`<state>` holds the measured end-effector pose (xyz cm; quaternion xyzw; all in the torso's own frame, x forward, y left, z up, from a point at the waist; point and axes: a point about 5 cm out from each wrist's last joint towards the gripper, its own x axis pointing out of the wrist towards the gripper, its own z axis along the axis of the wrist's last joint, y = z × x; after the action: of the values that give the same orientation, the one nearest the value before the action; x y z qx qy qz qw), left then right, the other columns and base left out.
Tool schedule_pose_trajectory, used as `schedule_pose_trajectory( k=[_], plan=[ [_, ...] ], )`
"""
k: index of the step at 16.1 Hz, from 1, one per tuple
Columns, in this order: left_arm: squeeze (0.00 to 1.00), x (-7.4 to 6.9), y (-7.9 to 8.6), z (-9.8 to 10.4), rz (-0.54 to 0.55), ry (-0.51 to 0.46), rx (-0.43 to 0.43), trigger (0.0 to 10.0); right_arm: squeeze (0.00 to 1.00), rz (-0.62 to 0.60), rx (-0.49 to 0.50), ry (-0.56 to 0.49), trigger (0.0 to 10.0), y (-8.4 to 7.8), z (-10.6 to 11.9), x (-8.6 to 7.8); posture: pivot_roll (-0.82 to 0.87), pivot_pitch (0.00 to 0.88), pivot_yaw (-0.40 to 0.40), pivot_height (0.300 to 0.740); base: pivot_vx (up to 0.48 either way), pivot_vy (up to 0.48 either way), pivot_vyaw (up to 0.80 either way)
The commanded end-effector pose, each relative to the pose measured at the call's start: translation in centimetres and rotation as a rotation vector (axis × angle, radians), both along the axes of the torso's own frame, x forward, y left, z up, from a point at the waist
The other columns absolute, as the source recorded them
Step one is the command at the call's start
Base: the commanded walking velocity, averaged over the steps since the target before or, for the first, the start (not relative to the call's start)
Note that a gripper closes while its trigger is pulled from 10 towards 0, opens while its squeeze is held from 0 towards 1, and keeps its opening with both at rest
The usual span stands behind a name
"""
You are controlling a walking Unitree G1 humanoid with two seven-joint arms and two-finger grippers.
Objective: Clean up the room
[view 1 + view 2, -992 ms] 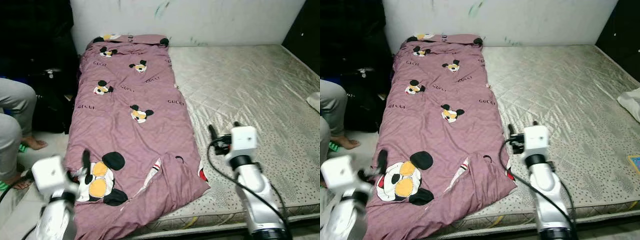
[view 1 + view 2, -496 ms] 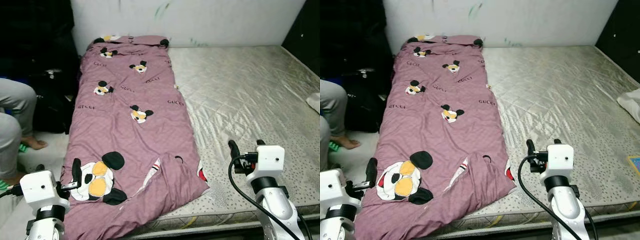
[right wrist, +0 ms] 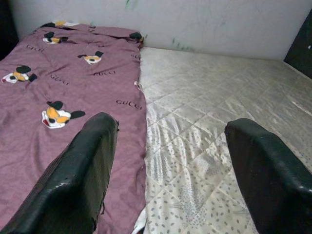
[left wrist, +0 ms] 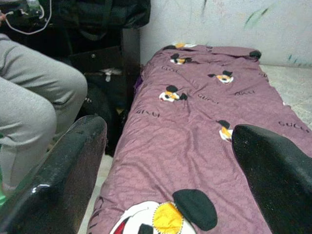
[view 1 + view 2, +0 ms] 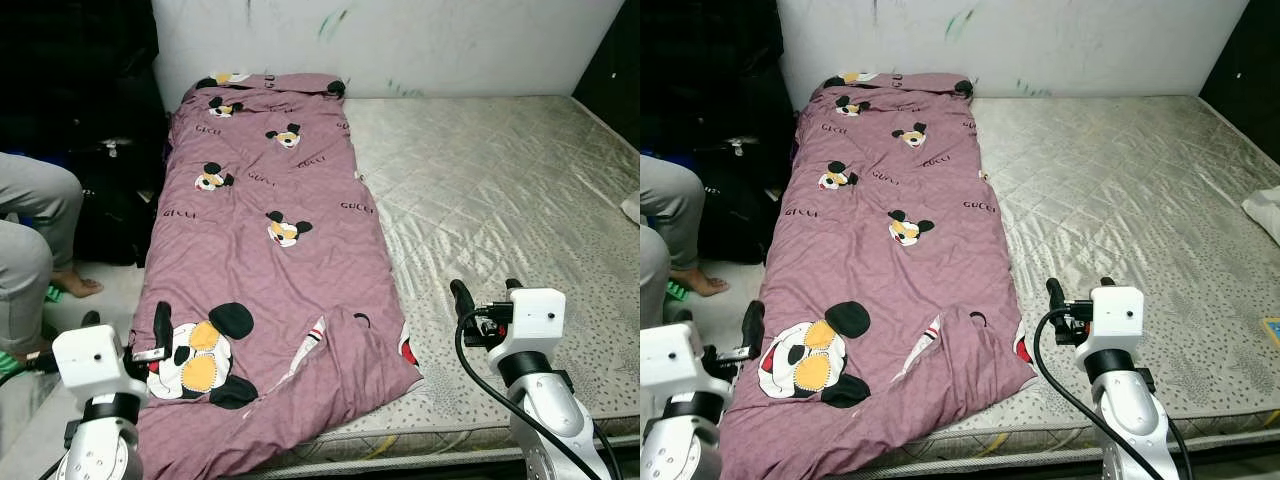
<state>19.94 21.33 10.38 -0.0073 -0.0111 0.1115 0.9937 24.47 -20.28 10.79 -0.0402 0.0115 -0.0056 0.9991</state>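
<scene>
I hover left gripper at 7 o'clock, right gripper at 5, both agape, empty, flanking purple quilt hem for grab.

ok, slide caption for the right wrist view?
Open right gripper poised above the bed, purple cartoon blanket beside bare quilted mattress.

A big bed has a shiny pale mattress. A purple blanket with cartoon mouse pictures lies along its left side, reaching up to the white wall. The blanket's near corner is bunched up. The left hand hangs by the blanket's near left edge. The right hand hangs over the bare mattress. A person's grey trouser legs and bare foot show at the left.
</scene>
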Motion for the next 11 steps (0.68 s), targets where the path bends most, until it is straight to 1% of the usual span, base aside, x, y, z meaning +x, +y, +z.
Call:
schedule_pose_trajectory(
  k=[1,2,4,5,6,7,9,11],
  plan=[
    [0.0,0.1,-0.2,-0.3,-0.012,0.015,-0.001,10.0,0.0,-0.002,-0.014,-0.011,10.0,-0.1,0.5,0.3,0.01,0.041,-0.016,0.74,0.0,0.0,0.0],
    [0.0,0.3,-0.4,-0.2,-0.02,0.013,-0.003,10.0,0.0,0.007,-0.029,-0.014,10.0,0.0,0.6,0.5,0.01,0.043,-0.015,0.74,0.0,0.0,0.0],
    [0.0,0.4,-0.6,-0.1,-0.028,0.009,-0.004,10.0,0.0,0.013,0.026,-0.024,10.0,0.4,0.8,0.8,0.01,0.048,-0.016,0.74,0.0,0.0,0.0],
    [0.0,0.4,-0.7,0.0,-0.032,0.008,-0.004,10.0,0.0,0.049,0.02,-0.032,10.0,1.0,1.1,0.9,0.01,0.054,-0.02,0.74,0.0,0.0,0.0],
    [0.0,0.4,-0.7,0.0,-0.038,0.009,-0.004,10.0,0.0,0.075,-0.016,-0.025,10.0,1.4,0.9,0.8,0.01,0.06,-0.024,0.74,0.0,0.0,0.0],
    [0.0,0.3,-0.6,0.0,-0.042,0.01,-0.001,10.0,0.0,0.097,-0.006,-0.011,10.0,1.6,0.8,0.7,0.02,0.073,-0.027,0.74,0.0,0.0,0.0],
    [0.0,0.0,-0.2,0.0,-0.042,0.021,0.011,10.0,0.0,0.123,-0.016,-0.007,10.0,1.7,0.8,0.5,0.02,0.09,-0.031,0.74,0.0,0.0,0.0],
    [0.0,-0.3,0.0,-0.3,-0.037,0.038,0.012,10.0,0.0,0.132,-0.021,0.008,10.0,1.8,0.5,0.2,0.02,0.097,-0.033,0.74,0.0,0.0,0.0]
  ],
)
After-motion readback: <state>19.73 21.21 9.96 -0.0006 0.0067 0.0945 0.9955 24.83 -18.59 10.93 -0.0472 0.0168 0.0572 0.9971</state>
